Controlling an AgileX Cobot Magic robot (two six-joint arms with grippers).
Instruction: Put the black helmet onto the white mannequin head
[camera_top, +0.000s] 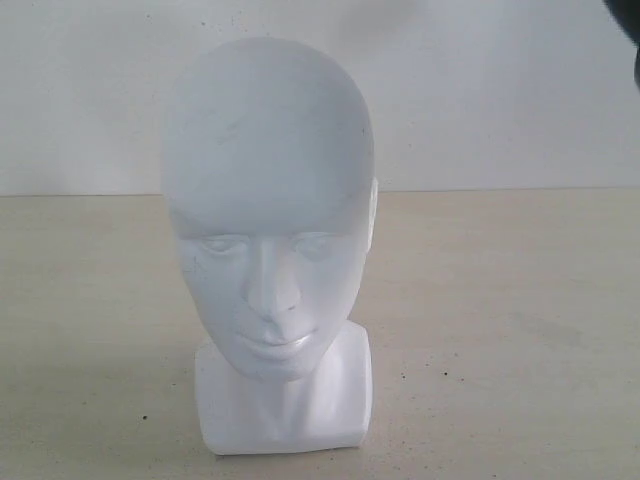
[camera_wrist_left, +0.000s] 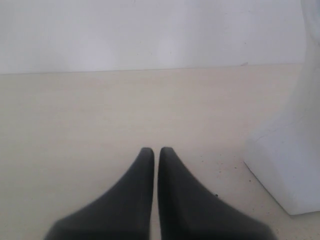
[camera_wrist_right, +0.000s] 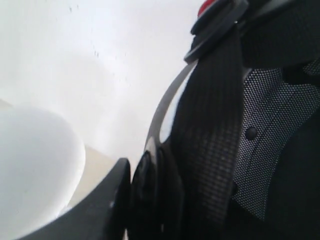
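- The right gripper grips the helmet by its rim. One smooth black finger lies against the outside of the edge, and the other is hidden behind the lining.
- Seen from the right wrist, the helmet shows its inside: a broad woven black strap, grey mesh padding with a small stud, and a buckle with a red button. A thin grey band curves along the rim.
- The helmet hangs in the air beside the crown of the head, apart from it and not on it.
- The left gripper is closed on nothing. Its matte black, wedge-shaped fingers taper to blunt tips with only a slit between them.
- It sits low over the table, pointing level toward the wall, with the squarish base of the head near its side.
- The head is smooth white plastic, bald and egg-domed, with a moulded face and a blocky base. It stands upright and bare at mid-table, which is pale and lightly speckled.
- A dark blur shows in the exterior view's upper right corner, too blurred to tell what it is.
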